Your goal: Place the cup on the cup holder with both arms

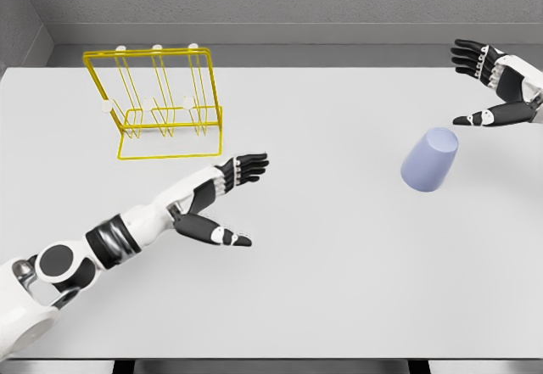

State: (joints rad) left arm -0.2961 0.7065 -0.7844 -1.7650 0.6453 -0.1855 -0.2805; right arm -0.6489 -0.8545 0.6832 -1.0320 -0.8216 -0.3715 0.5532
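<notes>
Nothing is done yet: the cup stands untouched on the tabletop at right, well apart from the cup holder at upper left, and my left hand and right hand hold nothing, fingers spread.

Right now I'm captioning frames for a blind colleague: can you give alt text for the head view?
A pale blue cup stands upside down on a white table, just below the open right hand. The open left hand hovers mid-table, near a yellow wire rack at the back left.
</notes>
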